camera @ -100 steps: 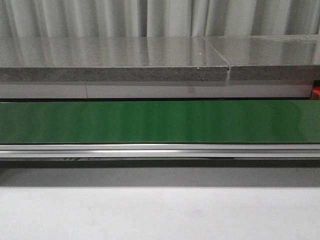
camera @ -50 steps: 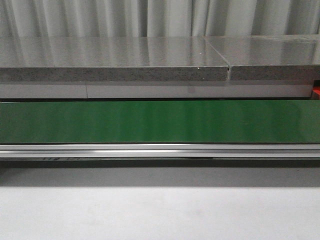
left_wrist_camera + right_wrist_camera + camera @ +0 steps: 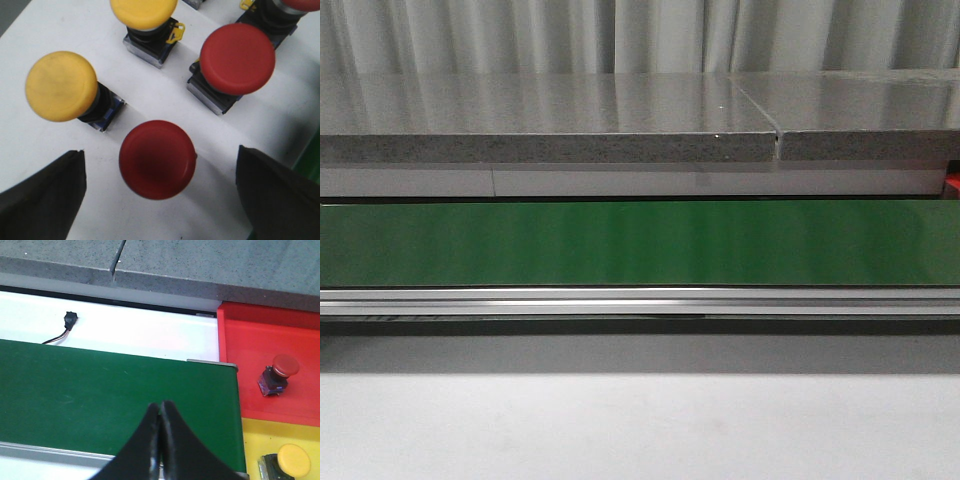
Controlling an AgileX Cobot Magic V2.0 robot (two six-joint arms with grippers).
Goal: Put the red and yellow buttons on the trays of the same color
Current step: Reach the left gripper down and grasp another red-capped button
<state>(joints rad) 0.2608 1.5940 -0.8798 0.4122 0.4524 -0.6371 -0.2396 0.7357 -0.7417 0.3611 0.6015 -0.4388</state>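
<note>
In the left wrist view my left gripper (image 3: 159,192) is open above a white surface, its dark fingers (image 3: 42,197) wide apart on either side of a red button (image 3: 157,159) that stands between them, untouched. Two yellow buttons (image 3: 61,86) (image 3: 143,11) and another red button (image 3: 237,58) stand beyond it. In the right wrist view my right gripper (image 3: 160,407) is shut and empty over the green belt (image 3: 100,395). A red tray (image 3: 265,365) holds a red button (image 3: 279,373); a yellow tray (image 3: 260,440) holds a yellow button (image 3: 290,462). Neither gripper shows in the front view.
The front view shows the green conveyor belt (image 3: 640,243) with an aluminium rail (image 3: 640,300) before it and a grey stone shelf (image 3: 550,125) behind. A small black connector with wires (image 3: 69,320) lies on the white strip behind the belt. Another button's edge (image 3: 295,4) shows beyond.
</note>
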